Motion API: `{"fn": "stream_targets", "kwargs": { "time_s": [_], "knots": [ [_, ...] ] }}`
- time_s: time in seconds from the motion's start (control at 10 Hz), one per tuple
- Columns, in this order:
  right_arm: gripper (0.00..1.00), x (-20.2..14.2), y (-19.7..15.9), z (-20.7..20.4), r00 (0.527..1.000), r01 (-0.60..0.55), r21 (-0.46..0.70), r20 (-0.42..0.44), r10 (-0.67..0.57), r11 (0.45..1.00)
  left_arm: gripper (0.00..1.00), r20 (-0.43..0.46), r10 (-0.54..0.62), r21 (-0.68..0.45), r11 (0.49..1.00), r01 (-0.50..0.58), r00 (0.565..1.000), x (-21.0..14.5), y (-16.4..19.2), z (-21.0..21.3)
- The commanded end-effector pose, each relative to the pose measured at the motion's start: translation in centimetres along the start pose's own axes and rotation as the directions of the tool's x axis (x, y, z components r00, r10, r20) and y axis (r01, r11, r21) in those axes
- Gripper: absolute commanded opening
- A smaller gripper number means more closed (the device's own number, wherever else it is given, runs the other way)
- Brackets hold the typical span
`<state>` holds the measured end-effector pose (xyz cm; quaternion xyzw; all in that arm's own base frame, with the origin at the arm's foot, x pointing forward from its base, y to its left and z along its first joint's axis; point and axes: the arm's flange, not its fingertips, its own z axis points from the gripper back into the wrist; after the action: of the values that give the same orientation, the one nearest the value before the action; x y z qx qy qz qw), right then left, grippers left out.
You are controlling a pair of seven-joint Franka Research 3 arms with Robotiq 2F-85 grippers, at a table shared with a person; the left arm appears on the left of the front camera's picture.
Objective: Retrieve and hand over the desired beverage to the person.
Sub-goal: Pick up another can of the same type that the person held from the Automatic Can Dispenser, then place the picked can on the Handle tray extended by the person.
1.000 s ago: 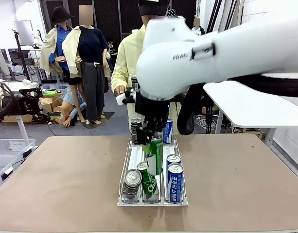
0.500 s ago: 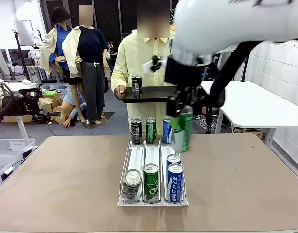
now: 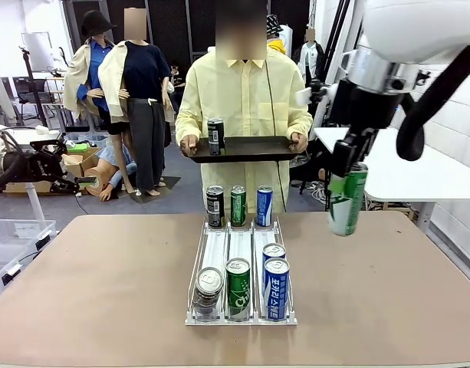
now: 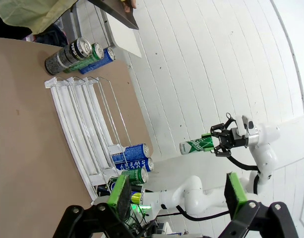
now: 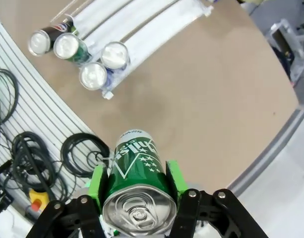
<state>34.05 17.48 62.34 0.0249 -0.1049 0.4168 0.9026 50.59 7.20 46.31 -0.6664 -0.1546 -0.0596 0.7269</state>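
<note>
My right gripper point(image 3: 348, 170) is shut on a green beverage can point(image 3: 346, 199), held upright in the air above the table's right side, to the right of the can rack point(image 3: 215, 249). In the right wrist view the green can point(image 5: 136, 171) sits between the green pads point(image 5: 97, 182). The person point(image 3: 244, 92) stands at the far side holding a dark tray point(image 3: 246, 149) with a black can point(image 3: 215, 136) on it. My left gripper point(image 4: 177, 193) is open and holds nothing, well above the table.
The wire rack has black point(image 3: 214, 205), green point(image 3: 238, 205) and blue point(image 3: 264, 205) cans on the table just beyond its far end, and a black can point(image 3: 208, 285), a green can point(image 3: 238, 285) and two blue cans point(image 3: 276, 285) at the near end. A white table point(image 3: 403, 169) stands at right.
My right arm has lifted the green can out of the rack's middle lane and carried it up and to the right. Another green can is still at the lane's near end.
</note>
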Motion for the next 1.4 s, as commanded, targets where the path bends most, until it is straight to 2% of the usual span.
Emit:
{"fn": "stream_targets", "kwargs": {
  "time_s": [0.0,0.3,0.5,0.6,1.3],
  "knots": [
    [0.0,-1.6,-1.8,-1.2,1.0,-0.004,0.043,0.016,0.004,0.999,1.0,0.004,-0.003,0.009,1.0,0.003,1.0,-0.1,-0.2,0.0],
    [0.0,-2.8,-5.6,-3.6,1.0,0.024,0.075,0.008,-0.024,0.997,1.0,0.004,-0.003,0.009,1.0,0.003,1.0,-0.1,-0.2,0.0],
    [0.0,-4.2,-6.1,-3.1,0.996,0.022,0.063,0.082,-0.028,0.998,1.0,0.004,-0.003,0.009,1.0,0.003,1.0,-0.1,-0.2,0.0],
    [0.0,-3.2,-5.9,-3.6,0.999,0.038,0.057,-0.021,-0.037,0.998,1.0,0.004,-0.003,0.009,1.0,0.003,1.0,-0.1,-0.2,0.0],
    [0.0,-3.2,-5.9,-3.6,0.999,0.038,0.057,-0.021,-0.037,0.998,1.0,0.004,-0.003,0.009,1.0,0.003,1.0,-0.1,-0.2,0.0]
  ]
}}
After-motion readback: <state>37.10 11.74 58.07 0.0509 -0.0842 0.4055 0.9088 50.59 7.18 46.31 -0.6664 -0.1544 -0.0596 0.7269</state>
